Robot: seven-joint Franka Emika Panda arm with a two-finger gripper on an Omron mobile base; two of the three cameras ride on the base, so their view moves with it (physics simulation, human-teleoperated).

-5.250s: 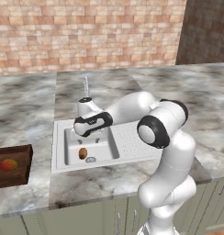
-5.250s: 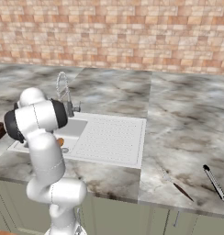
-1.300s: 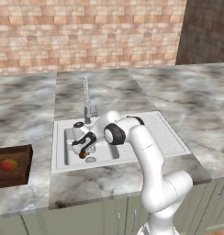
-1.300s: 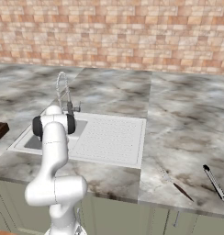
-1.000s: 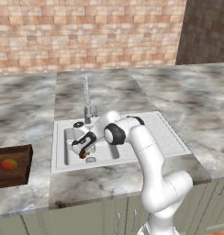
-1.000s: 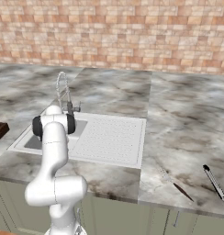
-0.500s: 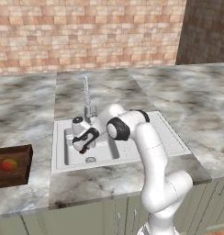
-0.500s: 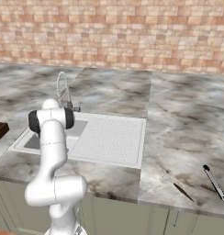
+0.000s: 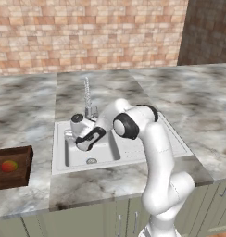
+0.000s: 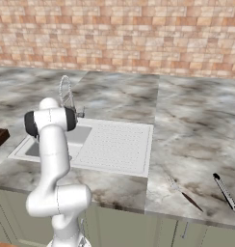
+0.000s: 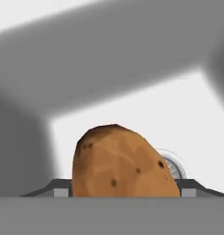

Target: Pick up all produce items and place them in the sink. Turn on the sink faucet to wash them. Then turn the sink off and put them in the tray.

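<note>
Since half a second ago, the brown potato (image 11: 120, 161) sits higher: you now see it lifted off the basin floor, filling the bottom of the hand view between the jaws, with the round drain (image 11: 174, 167) behind and below it. Gripper (image 9: 83, 141) is clamped around the potato, jaws spread wide on it, hand raised above the sink (image 9: 61, 159) beside the faucet (image 9: 88, 98). A second ago the hand was lower, down in the basin. Red-and-yellow fruit (image 9: 9, 165) lies in the wooden tray (image 9: 26, 159) on the counter, well left of the sink. Judgement: washing looks finished, potato is on its way out; your next carry is leftward to the tray
</note>
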